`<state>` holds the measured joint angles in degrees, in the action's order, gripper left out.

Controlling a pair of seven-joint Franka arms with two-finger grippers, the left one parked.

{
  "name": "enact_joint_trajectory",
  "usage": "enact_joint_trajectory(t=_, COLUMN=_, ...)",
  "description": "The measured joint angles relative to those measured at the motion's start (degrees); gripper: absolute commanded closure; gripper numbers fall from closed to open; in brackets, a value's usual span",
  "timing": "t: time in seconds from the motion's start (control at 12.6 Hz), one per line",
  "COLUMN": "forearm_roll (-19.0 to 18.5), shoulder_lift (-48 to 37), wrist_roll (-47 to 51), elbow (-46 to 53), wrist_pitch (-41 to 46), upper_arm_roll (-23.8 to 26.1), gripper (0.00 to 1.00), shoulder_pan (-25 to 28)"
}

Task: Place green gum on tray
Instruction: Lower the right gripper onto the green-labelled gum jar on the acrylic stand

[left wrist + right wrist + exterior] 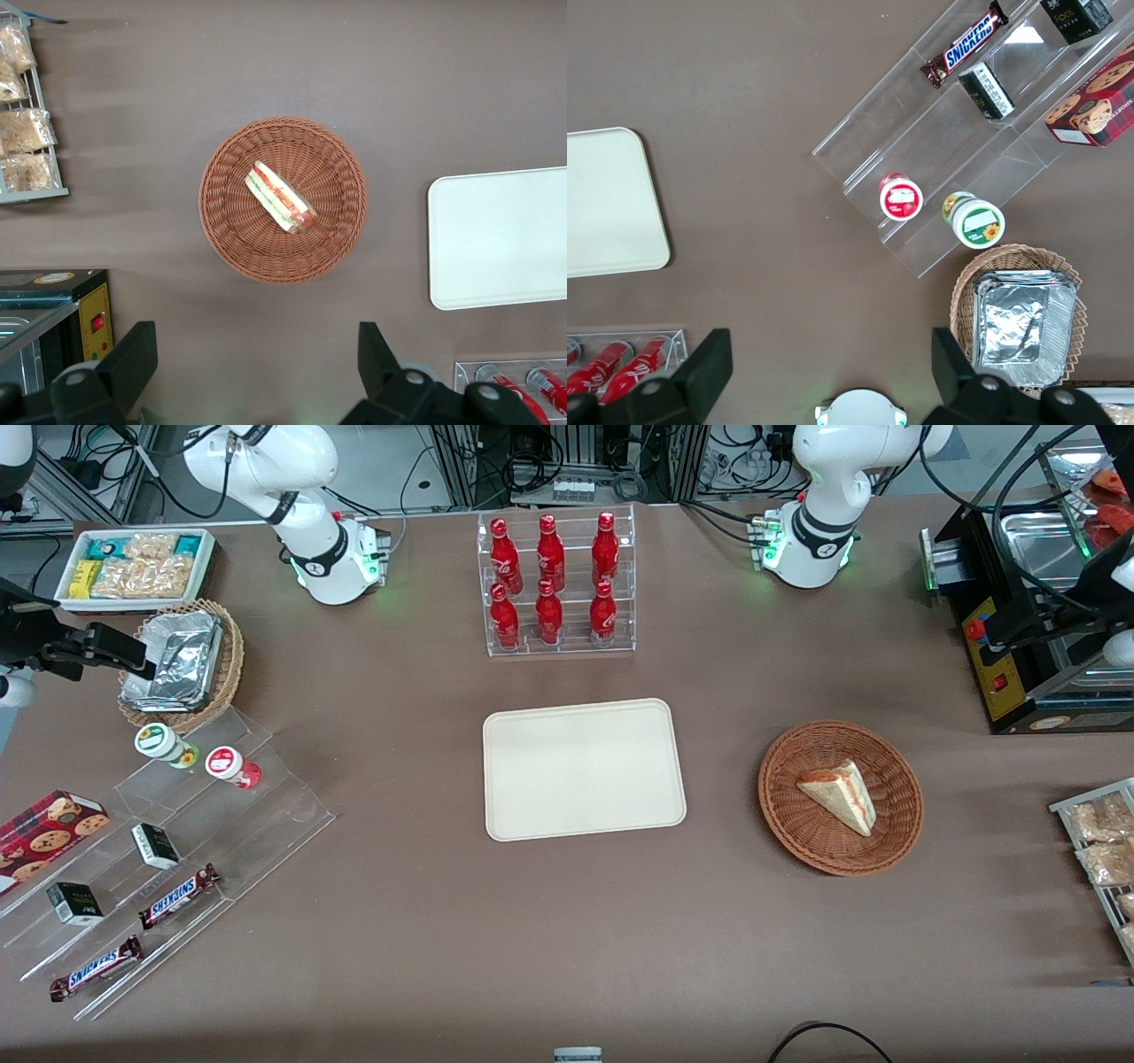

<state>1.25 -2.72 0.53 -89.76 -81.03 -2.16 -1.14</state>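
Note:
The green gum (159,742) is a white canister with a green-rimmed lid. It stands on the top step of a clear acrylic stepped shelf (266,815), beside the red-lidded canister (229,764). It also shows in the right wrist view (976,220). The cream tray (580,769) lies flat and bare at the table's middle and shows in the right wrist view (607,204). My right gripper (133,657) hangs high over the foil-tray basket, nearer to the front camera than the green gum. Its fingers (709,367) stand wide apart and hold nothing.
A wicker basket with foil trays (182,664) and a white bin of snack packets (137,567) sit near the gripper. Snickers bars (177,896), small black boxes and a cookie box (49,828) lie on the shelf. A rack of red bottles (554,584) and a sandwich basket (840,797) stand around the tray.

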Motion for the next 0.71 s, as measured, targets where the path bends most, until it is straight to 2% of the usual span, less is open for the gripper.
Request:
enact_joint_trajectory(t=0.4, forearm_roll=0.03, shoulder_lift=0.75, wrist_roll=-0.5, elbow=-1.03, wrist_pitch=0.0, upper_arm_roll=-0.27, gripper=0.0, shoulder_pan=0.17)
enact_joint_trajectory(t=0.71, forearm_roll=0.18, shoulder_lift=0.73, wrist_roll=-12.47, elbow=-8.01, wrist_pitch=-6.9, upper_arm_roll=-4.09, gripper=0.0, shoulder_pan=0.02)
